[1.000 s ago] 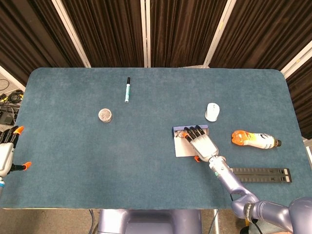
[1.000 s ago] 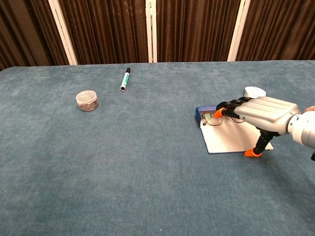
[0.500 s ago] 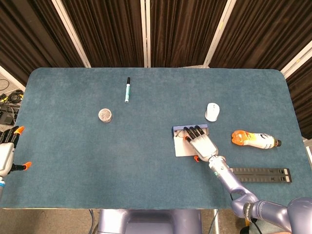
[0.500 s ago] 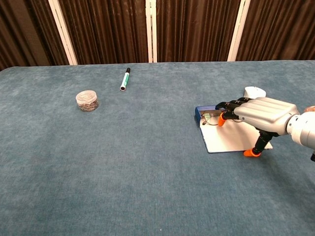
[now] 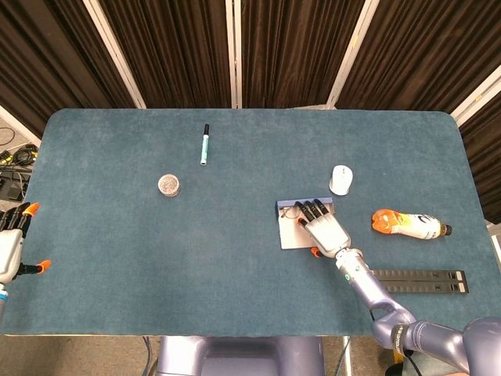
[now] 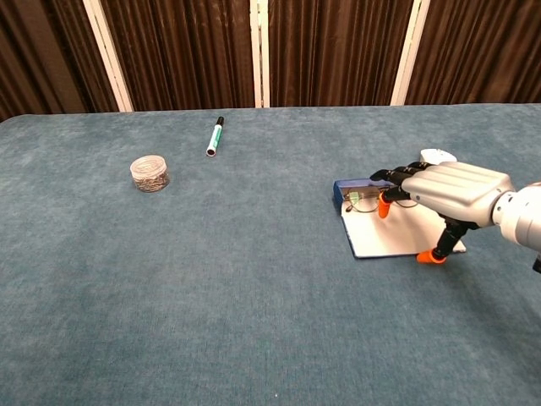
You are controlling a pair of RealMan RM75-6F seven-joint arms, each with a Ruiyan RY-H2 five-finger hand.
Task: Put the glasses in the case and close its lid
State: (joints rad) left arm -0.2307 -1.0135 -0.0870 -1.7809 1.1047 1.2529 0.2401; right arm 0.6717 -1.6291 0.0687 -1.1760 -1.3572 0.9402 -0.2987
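Observation:
The glasses case [image 5: 290,237] lies open right of the table's middle, its white lid [image 6: 382,239] flat on the cloth and its blue base [image 6: 347,188] along the far edge. Thin wire glasses [image 6: 362,202] sit at the blue base, partly under my fingers; in the head view the glasses [image 5: 290,212] show by the base's left end. My right hand [image 5: 323,228] lies palm down over the case, fingers stretched out and touching the glasses, thumb hanging by the lid's near right corner. The same right hand [image 6: 448,193] hides part of the lid. My left hand [image 5: 11,244] hovers at the table's left edge, fingers apart, holding nothing.
A green marker [image 5: 204,144] and a small clear jar [image 5: 169,185] lie far left of the case. A white rounded object [image 5: 340,179] sits just beyond the case, an orange bottle [image 5: 409,225] lies to its right, and a black strip [image 5: 419,280] rests near the front right edge.
My right hand has slid a little toward the far side, its fingers nudging the glasses against the blue base. The case shifted slightly with it. The left hand has not moved.

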